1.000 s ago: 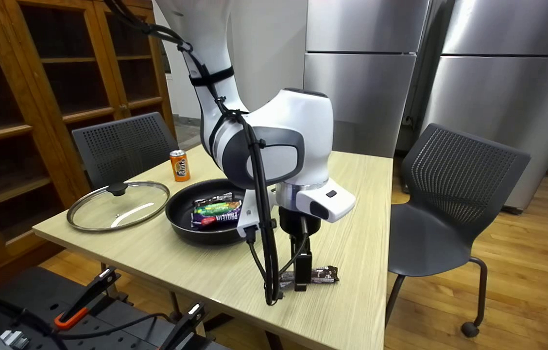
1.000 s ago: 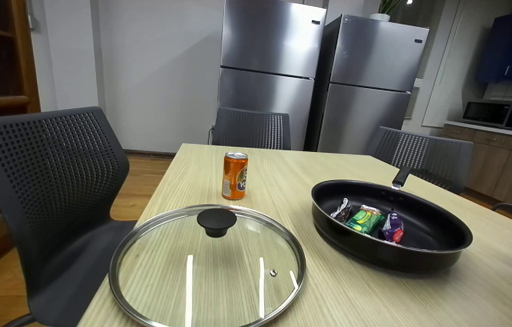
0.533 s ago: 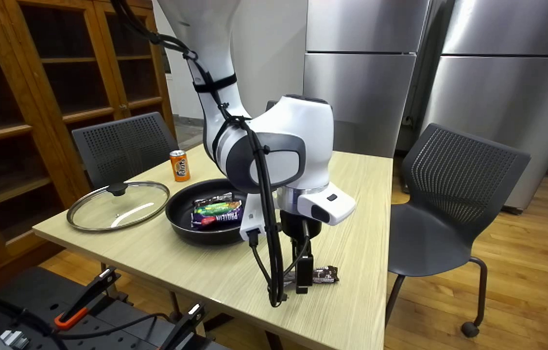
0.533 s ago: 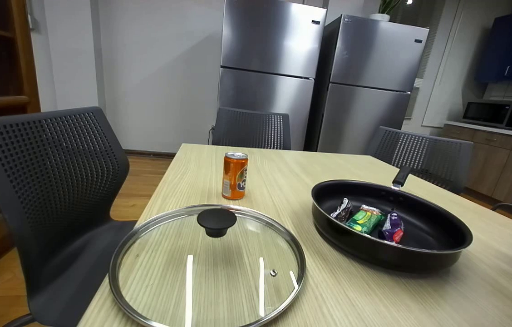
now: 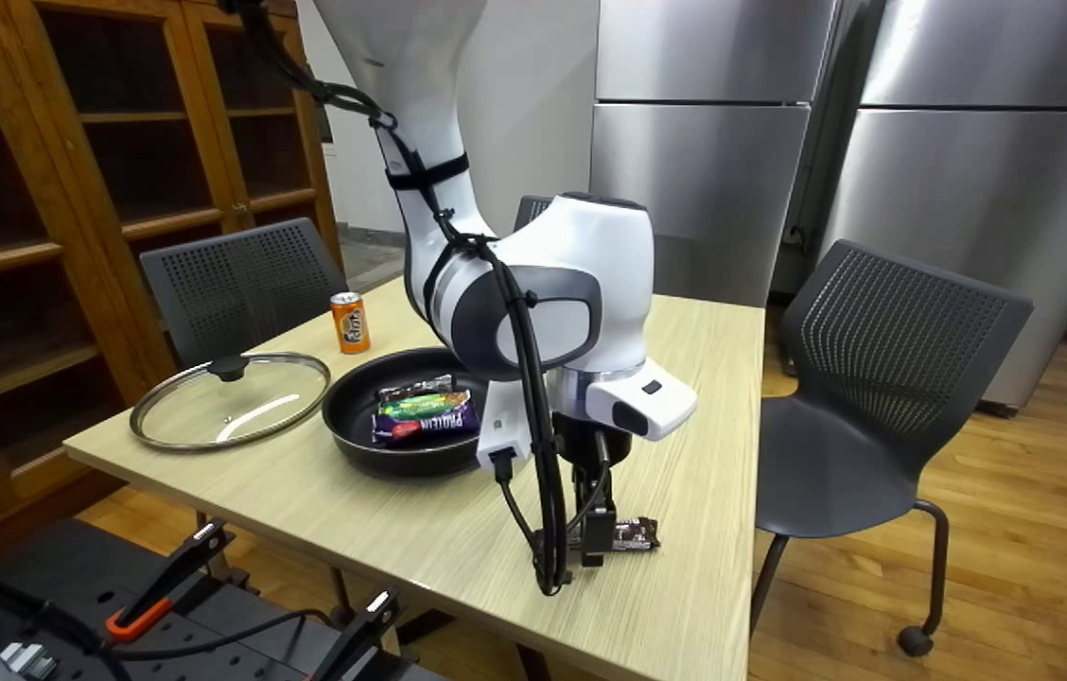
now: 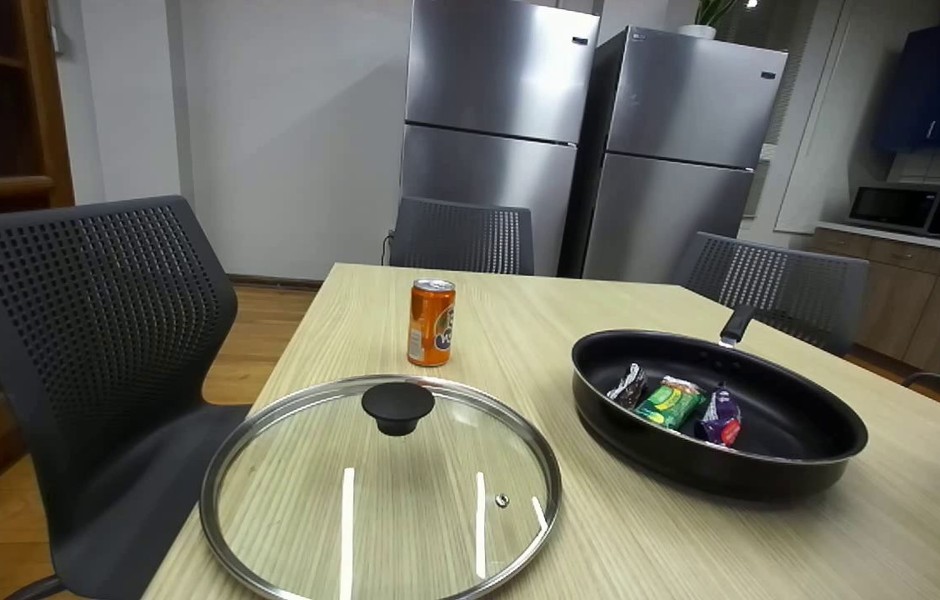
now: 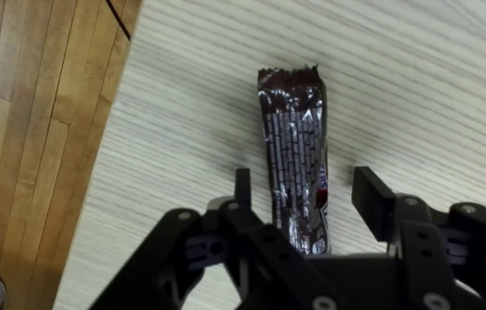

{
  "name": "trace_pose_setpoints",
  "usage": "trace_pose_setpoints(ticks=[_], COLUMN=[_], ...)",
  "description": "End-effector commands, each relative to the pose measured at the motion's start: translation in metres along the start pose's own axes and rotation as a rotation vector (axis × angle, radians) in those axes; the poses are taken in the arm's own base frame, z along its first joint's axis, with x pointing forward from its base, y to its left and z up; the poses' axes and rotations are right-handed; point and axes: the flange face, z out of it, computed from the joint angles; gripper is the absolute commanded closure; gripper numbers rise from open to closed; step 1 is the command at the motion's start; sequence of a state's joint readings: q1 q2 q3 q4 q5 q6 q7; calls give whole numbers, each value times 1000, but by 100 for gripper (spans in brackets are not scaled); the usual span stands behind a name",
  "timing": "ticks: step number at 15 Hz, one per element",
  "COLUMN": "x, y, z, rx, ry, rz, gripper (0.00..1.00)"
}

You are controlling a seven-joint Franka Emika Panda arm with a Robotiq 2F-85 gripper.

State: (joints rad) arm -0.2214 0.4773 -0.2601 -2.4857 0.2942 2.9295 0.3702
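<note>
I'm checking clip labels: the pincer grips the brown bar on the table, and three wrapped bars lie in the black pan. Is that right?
Not quite: the pincer does not grip the brown bar on the table; the wrist view shows its jaws open, with a gap on either side. Three wrapped bars do lie in the black pan.

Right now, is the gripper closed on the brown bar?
No, in the wrist view the table shows between the bar and each of the fingers.
</note>
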Motion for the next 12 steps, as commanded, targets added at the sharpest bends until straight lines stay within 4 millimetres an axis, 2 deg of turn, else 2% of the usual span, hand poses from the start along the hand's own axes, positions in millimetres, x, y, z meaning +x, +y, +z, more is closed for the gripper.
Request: trace_pose_setpoints(ticks=[1, 5, 7, 8, 12], x=[4, 3, 2, 2, -3], y=[-2, 0, 3, 4, 5], z=[1, -2, -10, -14, -33], rx=[12, 16, 26, 33, 74], ry=[9, 19, 40, 50, 109], rz=[-5, -6, -5, -3, -5], gripper=[67, 98, 100, 97, 97])
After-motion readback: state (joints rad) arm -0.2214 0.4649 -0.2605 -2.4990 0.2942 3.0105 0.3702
